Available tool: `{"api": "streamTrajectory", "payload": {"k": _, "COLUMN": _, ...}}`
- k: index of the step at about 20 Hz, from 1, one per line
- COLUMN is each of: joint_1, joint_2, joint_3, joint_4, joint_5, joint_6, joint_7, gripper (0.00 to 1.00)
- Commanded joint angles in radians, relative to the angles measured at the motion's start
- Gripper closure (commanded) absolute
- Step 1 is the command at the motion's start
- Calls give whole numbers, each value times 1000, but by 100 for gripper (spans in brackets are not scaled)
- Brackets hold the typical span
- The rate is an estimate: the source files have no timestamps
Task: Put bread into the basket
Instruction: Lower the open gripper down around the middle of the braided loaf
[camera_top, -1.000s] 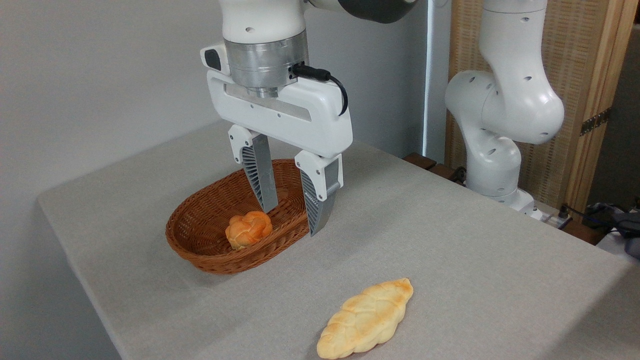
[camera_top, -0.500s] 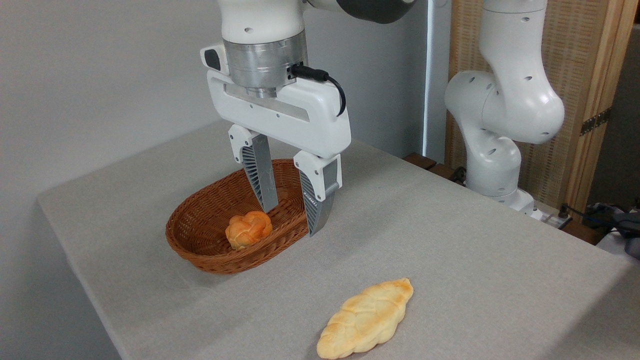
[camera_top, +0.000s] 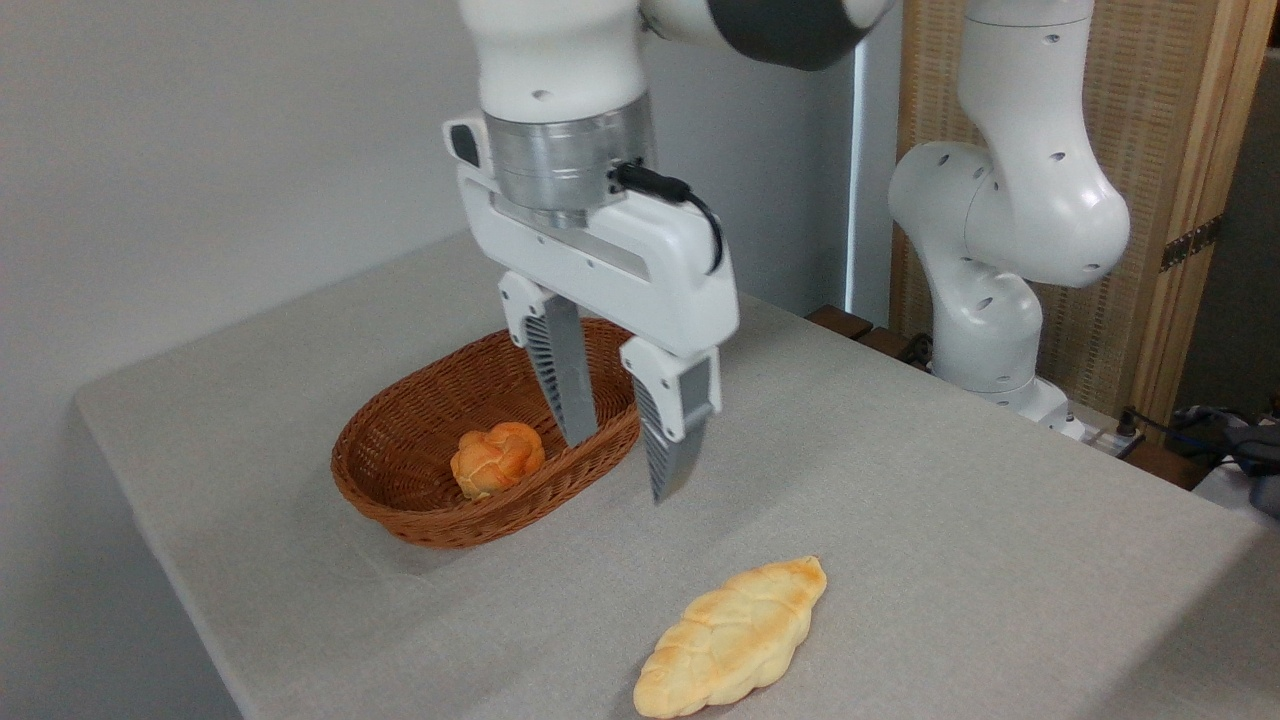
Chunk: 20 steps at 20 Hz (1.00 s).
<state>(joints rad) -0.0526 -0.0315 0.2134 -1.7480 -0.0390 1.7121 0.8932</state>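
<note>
Hovering fingers (camera_top: 580, 385) spread, bread (camera_top: 733, 640) outside basket (camera_top: 420, 515).

On the table (camera_top: 900, 520) the basket (camera_top: 400, 505) sits at the left, and the bun (camera_top: 496, 458) lies in it. The bread (camera_top: 733, 638) lies on the table nearer the front and to the right, well apart from the basket. My gripper (camera_top: 625, 468) hangs over the basket's right rim, fingers spread, nothing between them.

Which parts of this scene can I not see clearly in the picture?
- Basket: part of its far rim, hidden behind the gripper fingers.
- Bun: its underside, hidden by the basket's near wall.
- Bread: its lower tip nearly touches the bottom edge.
- Arm above the wrist: cut off by the top edge.
</note>
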Motion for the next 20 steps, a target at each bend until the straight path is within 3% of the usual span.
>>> {"api": "streamTrajectory", "payload": {"k": 1, "joint_1": -1, "joint_2": -2, "joint_3": 35, "joint_4": -18, "joint_5": 4, "joint_6": 0, "joint_7": 70, "gripper": 0}}
{"api": "streamTrajectory", "payload": {"k": 6, "joint_1": -1, "joint_2": 54, "joint_3": 35, "joint_4": -67, "joint_5": 67, "joint_6": 116, "joint_7": 99, "gripper": 0}}
{"api": "streamTrajectory", "payload": {"k": 12, "joint_1": 2, "joint_2": 71, "joint_3": 38, "joint_4": -186, "joint_5": 76, "joint_6": 271, "joint_7": 99, "gripper": 0}}
{"api": "streamTrajectory", "payload": {"k": 20, "joint_1": 0, "joint_2": 105, "joint_3": 35, "joint_4": -192, "joint_5": 82, "joint_6": 291, "joint_7": 98, "gripper": 0}}
